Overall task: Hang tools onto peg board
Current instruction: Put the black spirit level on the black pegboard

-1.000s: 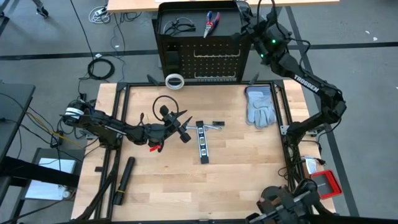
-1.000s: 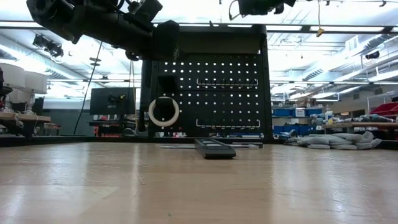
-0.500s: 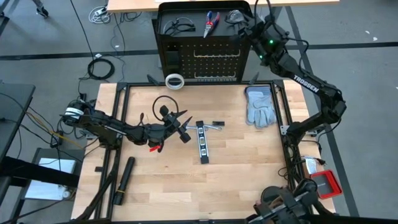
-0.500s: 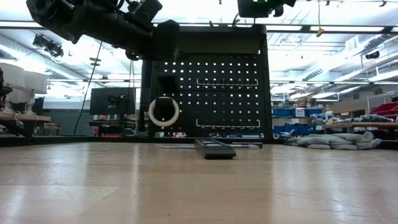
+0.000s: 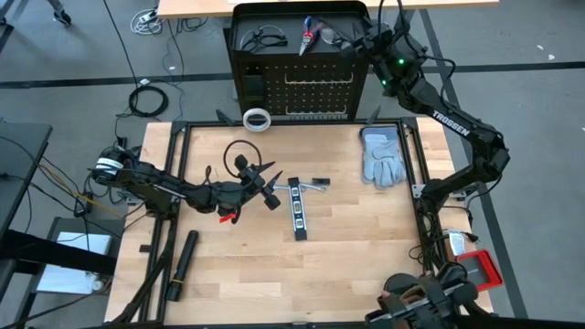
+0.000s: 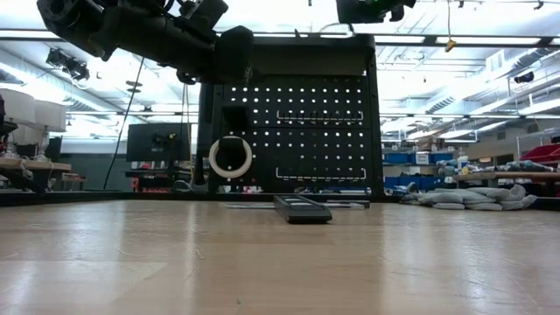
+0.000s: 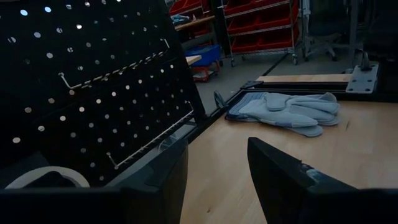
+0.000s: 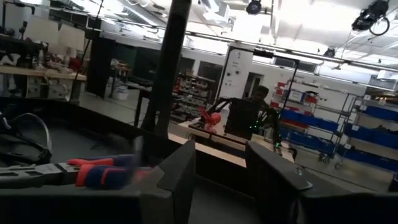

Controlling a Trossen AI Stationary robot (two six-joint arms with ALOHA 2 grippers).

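The peg board [image 5: 315,87] stands upright at the table's far edge. On its top shelf lie a pair of black-framed glasses [image 5: 259,38], the red-and-blue pliers [image 5: 311,33] and a second pair of glasses [image 5: 333,37]. My right gripper [image 5: 359,39] hovers open just right of that second pair, touching nothing. The white tape ring [image 6: 230,157] hangs on the board's lower left. A black strip with white squares [image 5: 298,208] and a small silver wrench [image 5: 316,185] lie flat on the table. My left gripper [image 5: 267,189] is held level above the table, open and empty [image 7: 217,168].
A pair of grey work gloves [image 5: 382,155] lies at the table's far right. A long black cylinder [image 5: 180,265] lies at the near left edge. A black cable loop [image 5: 239,151] lies by my left arm. Bare wood stretches across the table's near half.
My right gripper, up at the peg board's top shelf, has let go of the second pair of glasses. The glasses have dropped from beside its fingers onto the shelf and now lie next to the pliers. My left arm has kept still.
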